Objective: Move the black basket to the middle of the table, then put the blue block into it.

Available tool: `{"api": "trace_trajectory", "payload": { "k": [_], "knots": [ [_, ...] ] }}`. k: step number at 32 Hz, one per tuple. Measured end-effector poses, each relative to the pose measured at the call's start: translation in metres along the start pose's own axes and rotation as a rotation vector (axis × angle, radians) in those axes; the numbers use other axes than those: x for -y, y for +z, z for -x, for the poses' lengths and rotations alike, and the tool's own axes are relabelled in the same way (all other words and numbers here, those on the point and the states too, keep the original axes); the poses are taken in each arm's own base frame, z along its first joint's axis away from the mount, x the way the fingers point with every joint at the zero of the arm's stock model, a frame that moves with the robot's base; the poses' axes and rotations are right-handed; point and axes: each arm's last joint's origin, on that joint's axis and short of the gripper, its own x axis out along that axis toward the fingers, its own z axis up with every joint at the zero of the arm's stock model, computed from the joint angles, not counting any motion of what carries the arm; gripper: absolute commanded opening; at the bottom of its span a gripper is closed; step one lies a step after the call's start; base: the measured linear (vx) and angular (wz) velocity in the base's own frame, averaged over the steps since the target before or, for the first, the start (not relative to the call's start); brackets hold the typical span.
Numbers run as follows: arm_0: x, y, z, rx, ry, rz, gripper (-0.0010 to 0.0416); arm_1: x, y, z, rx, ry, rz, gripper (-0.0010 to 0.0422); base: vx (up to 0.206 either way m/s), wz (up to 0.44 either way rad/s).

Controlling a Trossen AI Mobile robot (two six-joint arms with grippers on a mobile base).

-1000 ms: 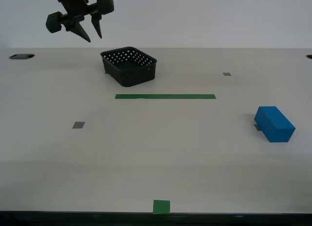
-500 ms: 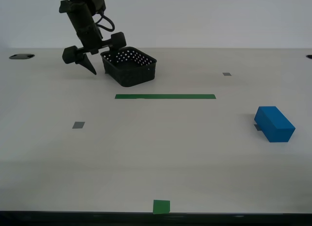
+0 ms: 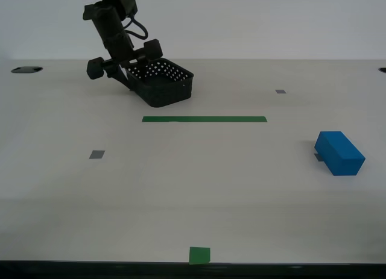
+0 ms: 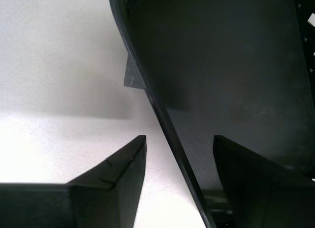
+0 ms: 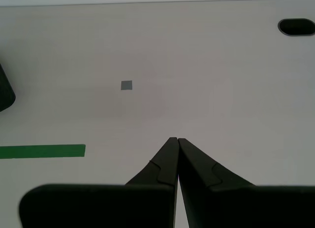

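- In the exterior view the fingers of my second gripper are partly hidden at the basket; its arm is cut off by the top edge of the picture.
- My first gripper does not show in the exterior view, so I cannot place that arm in the scene.
- The second wrist view shows only parts of two walls and part of the floor of the basket; the rest runs out of frame.
- A small grey scrap at the foot of the basket wall is too unclear for me to name.
- My second gripper is spread, straddling the basket wall: one finger outside over the table, the other inside. I cannot tell if either touches the wall.
- The second arm slants down from the upper part of the exterior view's left to the basket's near-left corner.
- My first gripper hangs above bare table, fingers pressed together, pinching nothing.
- One basket, far on the table, left of centre in the exterior view, just behind the green strip.
- One blue block, well apart from the basket, near the exterior view's right edge.
- One green strip, one green square, three grey squares and.
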Motion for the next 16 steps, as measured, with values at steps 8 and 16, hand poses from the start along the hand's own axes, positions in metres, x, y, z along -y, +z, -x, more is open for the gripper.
{"api": "trace_trajectory", "payload": {
  "k": [8,16],
  "knots": [
    [-0.0003,0.0000,0.0000,0.000,0.001,0.001,0.0001,0.0007,-0.0008,-0.0003,-0.012,-0.020,-0.022,-0.0004,0.000,0.000],
    [-0.0005,0.0000,0.0000,0.000,0.002,0.002,0.0001,0.0021,-0.0056,0.0010,-0.094,-0.094,-0.035,-0.0002,0.000,0.000]
  ]
}}
